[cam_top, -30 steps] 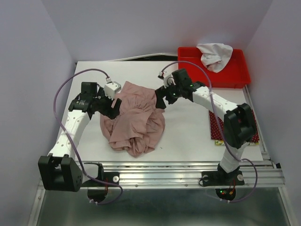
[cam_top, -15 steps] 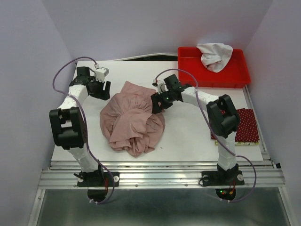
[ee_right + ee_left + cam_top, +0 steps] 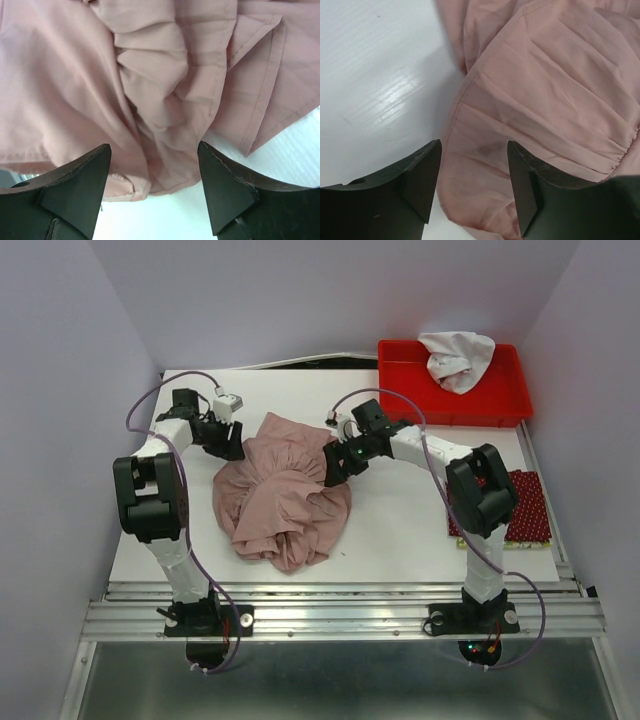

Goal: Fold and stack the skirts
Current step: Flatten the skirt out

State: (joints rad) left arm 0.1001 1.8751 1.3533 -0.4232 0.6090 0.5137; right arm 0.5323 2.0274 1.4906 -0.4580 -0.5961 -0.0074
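The dusty-pink pleated skirt lies crumpled in the middle of the white table. My left gripper is open at the skirt's upper left edge; in the left wrist view the pink cloth lies between and beyond the open fingers. My right gripper is open at the skirt's upper right edge; its wrist view shows pleats and hem between the spread fingers. The dark red dotted skirt lies folded at the right, on a yellow-green patterned one whose edge just shows.
A red bin holding a white cloth stands at the back right. Purple walls close in the table on the left, back and right. The metal rail runs along the near edge.
The left arm swung from beside the skirt out to the back left, then came in to the skirt's upper left edge. The right gripper shifted slightly left and down onto the skirt's edge.
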